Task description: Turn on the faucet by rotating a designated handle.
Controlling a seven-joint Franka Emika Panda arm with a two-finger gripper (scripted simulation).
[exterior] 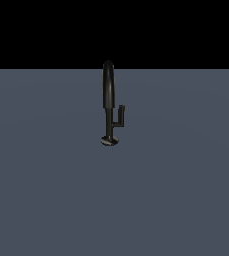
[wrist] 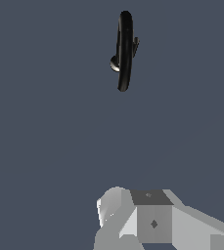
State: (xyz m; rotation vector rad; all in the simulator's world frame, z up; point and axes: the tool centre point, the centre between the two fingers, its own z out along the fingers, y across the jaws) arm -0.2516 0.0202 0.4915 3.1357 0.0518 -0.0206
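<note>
The slim glossy black faucet stands upright on the flat grey floor, its arched spout rising from a small round base. The handle, a thin L-shaped rod, branches from the stem toward the exterior view's right and ends in an upright peg. In the wrist view the faucet is seen from above, with a sliver of the handle beside the spout. My gripper shows only as grey and white blocks at the picture's edge, well apart from the faucet. The arm does not show in the exterior view.
A uniform grey floor surrounds the faucet on all sides, with a black background beyond its far edge. No other objects are in view.
</note>
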